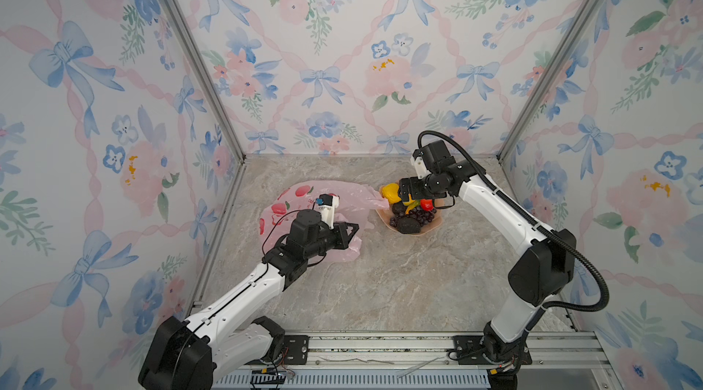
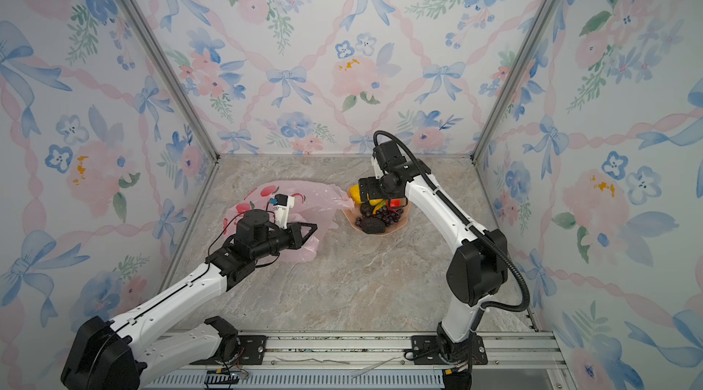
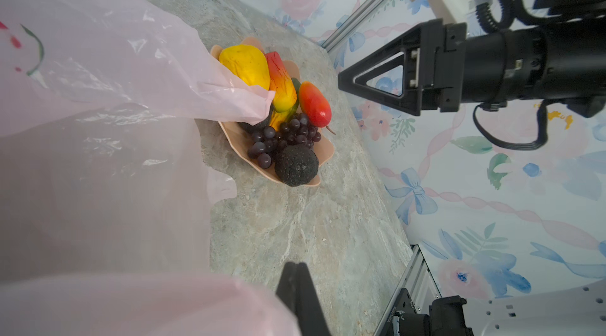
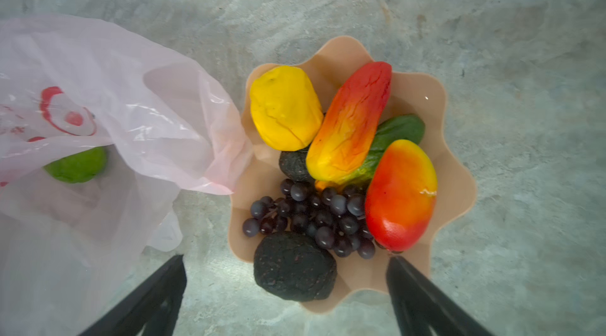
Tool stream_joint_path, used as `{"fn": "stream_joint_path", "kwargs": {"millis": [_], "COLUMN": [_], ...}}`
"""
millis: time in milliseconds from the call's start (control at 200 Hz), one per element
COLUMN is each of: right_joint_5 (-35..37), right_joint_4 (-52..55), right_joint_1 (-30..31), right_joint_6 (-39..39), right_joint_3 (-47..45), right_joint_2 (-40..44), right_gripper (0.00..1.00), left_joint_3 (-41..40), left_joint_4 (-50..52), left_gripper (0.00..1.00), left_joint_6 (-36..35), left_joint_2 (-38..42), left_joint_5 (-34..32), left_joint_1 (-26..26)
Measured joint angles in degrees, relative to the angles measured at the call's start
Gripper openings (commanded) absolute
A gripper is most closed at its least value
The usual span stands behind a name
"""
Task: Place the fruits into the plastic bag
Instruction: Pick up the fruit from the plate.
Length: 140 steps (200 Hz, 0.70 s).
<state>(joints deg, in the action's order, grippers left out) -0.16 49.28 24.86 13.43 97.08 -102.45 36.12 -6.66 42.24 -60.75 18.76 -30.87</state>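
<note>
With the right hand spread wide and empty, drop straight onto the black bumpy piece lying right beneath it among the fruits in the dish; close gently, clear of the grapes. Keep the left hand pinched shut, seemingly on the plastic bag rim, mouth lifted just beside

Left arm stretched forward, left hand pinched closed, near level. Right arm extended, right hand spread wide, pointing down.
</note>
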Motion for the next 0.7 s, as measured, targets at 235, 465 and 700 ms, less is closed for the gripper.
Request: {"fn": "stream_joint_path", "kwargs": {"millis": [235,465,700], "right_joint_5": [3.3,3.7,3.5], "right_joint_4": [1.4,1.3,1.2], "right_joint_1": [-4.2,-6.4,-7.4], "right_joint_6": [-0.4,-0.4,0.1], "right_joint_3": [0.0,0.0,0.0], "right_joint_2": [-5.1,-6.1,-9.8], "right_gripper": [0.97,0.93,0.84], "left_joint_3": [-0.1,-0.1,-0.2], "left_joint_4": [0.6,0.6,0.6], "left_gripper": [0.00,0.00,0.00], "left_joint_6": [0.0,0.0,0.0], "left_joint_2": [0.3,0.3,0.3], "left_joint_5": [-0.3,-0.3,-0.3], "left_joint_1": [0.1,0.2,0.2]}}
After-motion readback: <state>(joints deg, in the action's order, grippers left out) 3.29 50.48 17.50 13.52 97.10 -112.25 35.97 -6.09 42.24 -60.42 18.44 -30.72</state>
